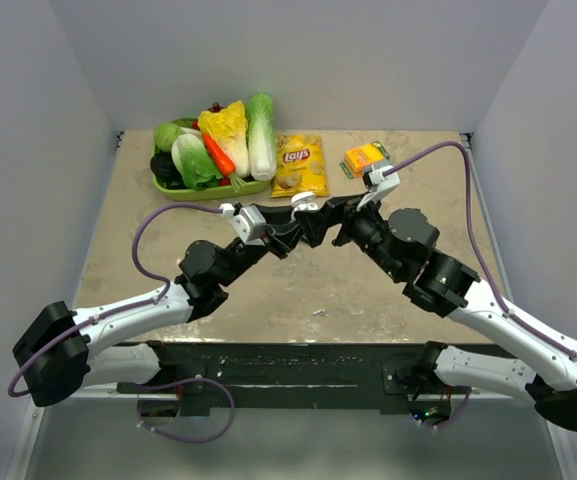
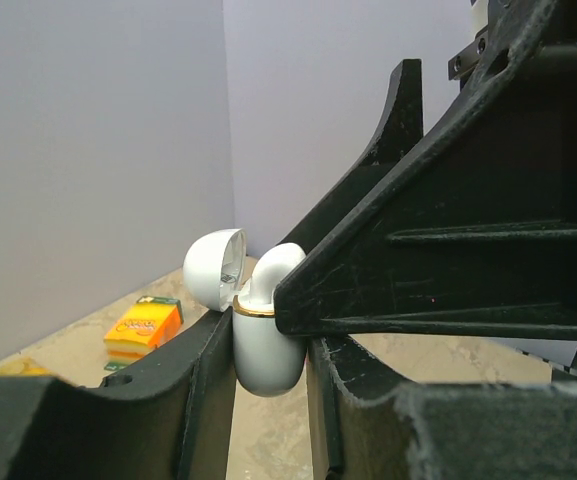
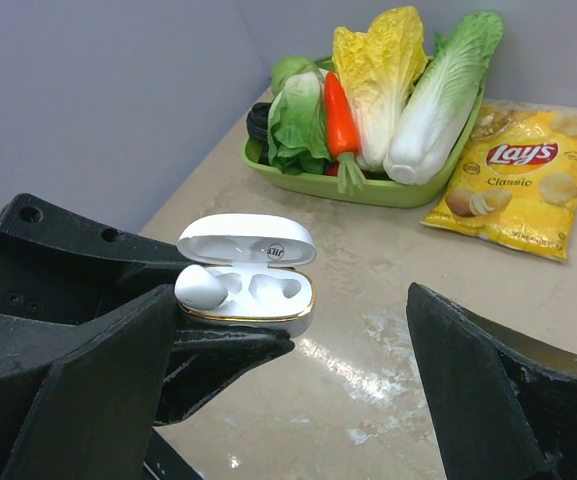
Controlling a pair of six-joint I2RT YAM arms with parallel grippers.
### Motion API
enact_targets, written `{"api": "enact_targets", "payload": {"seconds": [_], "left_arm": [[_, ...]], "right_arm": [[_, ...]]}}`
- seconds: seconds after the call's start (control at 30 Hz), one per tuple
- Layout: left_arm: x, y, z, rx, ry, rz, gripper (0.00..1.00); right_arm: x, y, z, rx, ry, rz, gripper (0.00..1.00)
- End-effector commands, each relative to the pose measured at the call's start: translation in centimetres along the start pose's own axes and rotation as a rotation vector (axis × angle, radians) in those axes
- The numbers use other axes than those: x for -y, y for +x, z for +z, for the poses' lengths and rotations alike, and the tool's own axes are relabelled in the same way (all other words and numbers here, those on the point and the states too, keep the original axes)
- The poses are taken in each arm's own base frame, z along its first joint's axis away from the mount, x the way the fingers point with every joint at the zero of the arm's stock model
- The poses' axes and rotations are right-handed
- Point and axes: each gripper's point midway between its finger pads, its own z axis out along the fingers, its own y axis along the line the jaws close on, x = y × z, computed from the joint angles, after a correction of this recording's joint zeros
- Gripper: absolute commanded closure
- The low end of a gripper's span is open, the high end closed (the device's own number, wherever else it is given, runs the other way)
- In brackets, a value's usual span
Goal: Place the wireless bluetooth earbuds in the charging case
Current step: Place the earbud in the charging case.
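1. Earbud (image 3: pixel 200 287), white, rests in one socket of the open charging case (image 3: pixel 248 240), standing proud of its rim; the socket beside it looks empty
2. Left gripper (image 2: pixel 268 370) is pinched on the case's body, below the rim
3. Right gripper (image 3: pixel 293 298) stands spread wide either side of the case, one fingertip just beside the earbud
4. Roughly half done, I judge: this earbud wants pressing home, and no second one shows near the case
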Motion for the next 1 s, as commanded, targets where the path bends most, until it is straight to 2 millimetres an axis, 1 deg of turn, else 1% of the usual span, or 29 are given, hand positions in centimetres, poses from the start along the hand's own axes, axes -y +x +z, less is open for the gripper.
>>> {"api": "enact_targets", "payload": {"seconds": [0.0,0.13,0.37,0.5,0.6,0.63,0.67,0.77,0.83,0.87,0.93,0.97], "left_arm": [[0.4,-2.8,-0.1,0.098,0.016,-0.002,1.0],[0.5,-3.6,-0.3,0.118,0.018,-0.002,1.0],[0.3,-3.8,-0.6,0.12,0.009,0.004,1.0],[0.3,-3.9,-0.7,0.122,0.007,0.005,1.0],[0.3,-3.8,-0.6,0.119,0.008,0.005,1.0],[0.2,-3.8,-0.6,0.116,0.004,0.006,1.0],[0.2,-3.6,-0.6,0.11,0.0,0.006,1.0],[0.3,-2.9,-0.8,0.093,0.008,0.001,1.0],[0.8,-2.8,-1.3,0.091,0.031,-0.013,1.0],[1.0,-1.9,-1.8,0.075,0.042,-0.032,1.0],[2.1,-2.7,-2.7,0.115,0.097,-0.046,1.0],[2.5,-1.9,-3.5,0.105,0.118,-0.067,1.0]], "right_arm": [[1.1,-1.4,-0.6,0.041,0.057,-0.002,0.03],[1.5,-1.1,-0.8,0.039,0.072,-0.003,0.03],[2.1,-0.6,-1.0,0.031,0.093,-0.014,0.03],[2.1,-0.4,-1.1,0.025,0.086,-0.018,0.04],[1.1,-1.0,-1.7,0.053,0.022,-0.014,0.03],[0.9,-1.8,-2.4,0.092,0.001,-0.002,0.04],[0.9,-2.1,-2.6,0.108,-0.006,0.002,0.03],[1.7,-3.5,-3.4,0.161,0.04,0.019,0.04],[2.8,-4.4,-3.8,0.188,0.103,0.029,0.08],[3.1,-4.5,-3.9,0.19,0.122,0.032,0.1],[3.6,-4.9,-4.0,0.188,0.16,0.027,0.14],[3.8,-4.6,-3.7,0.174,0.172,0.019,0.14]]}}
